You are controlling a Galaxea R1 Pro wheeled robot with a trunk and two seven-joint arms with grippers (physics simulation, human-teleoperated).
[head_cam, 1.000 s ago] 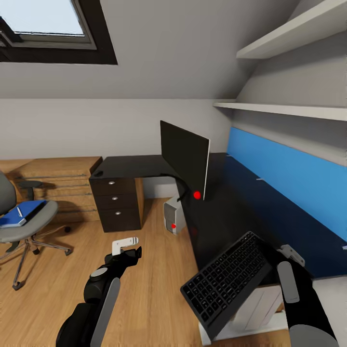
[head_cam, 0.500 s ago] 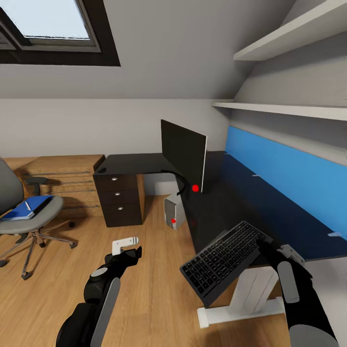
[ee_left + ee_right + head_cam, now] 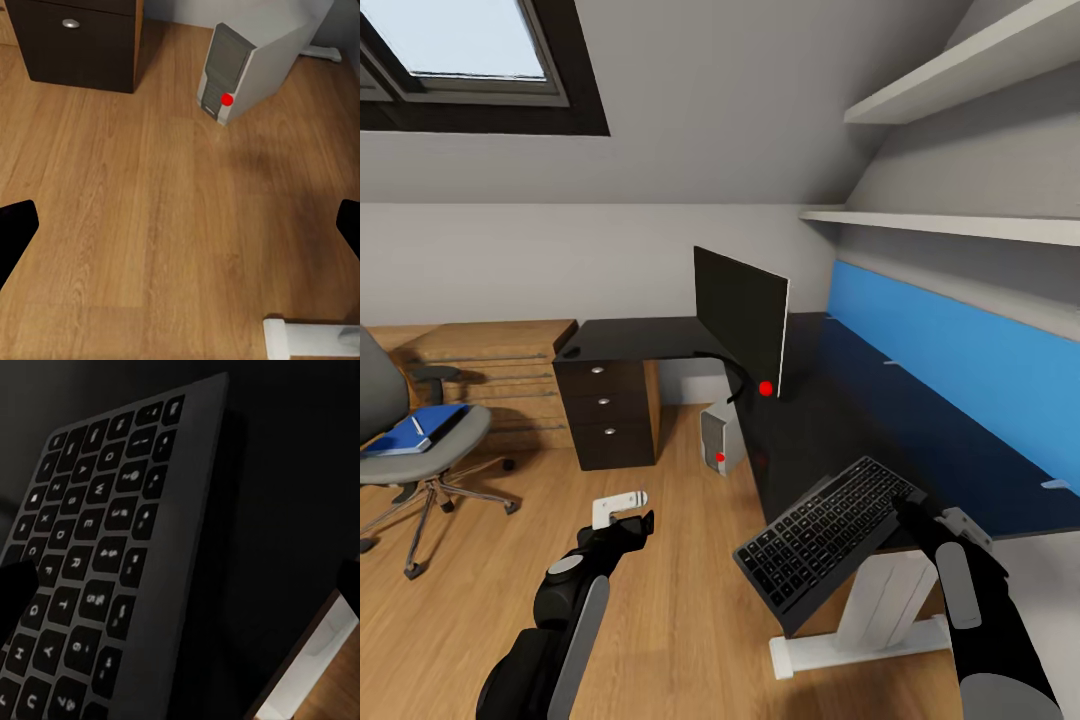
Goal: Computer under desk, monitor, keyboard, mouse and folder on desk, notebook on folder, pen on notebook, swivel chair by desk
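Nothing had shifted over the last half second: the right gripper (image 3: 916, 512) was open over the keyboard (image 3: 825, 538), tilted over the desk (image 3: 810, 420) edge near the monitor (image 3: 742, 320), while the left gripper (image 3: 628, 520) hung unclenched above the floor (image 3: 680, 620).

Head cam high, facing long black L-shaped desk (image 3: 830, 420); left wrist cam over wood floor, sharing silver-grey tower computer (image 3: 247, 71) w/ head cam; right wrist cam close on black-keyed keyboard (image 3: 105, 562).

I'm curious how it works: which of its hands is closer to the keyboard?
The right. The right gripper is open above the keyboard at its far edge over the desk, while the left gripper hangs empty above the floor, well apart.
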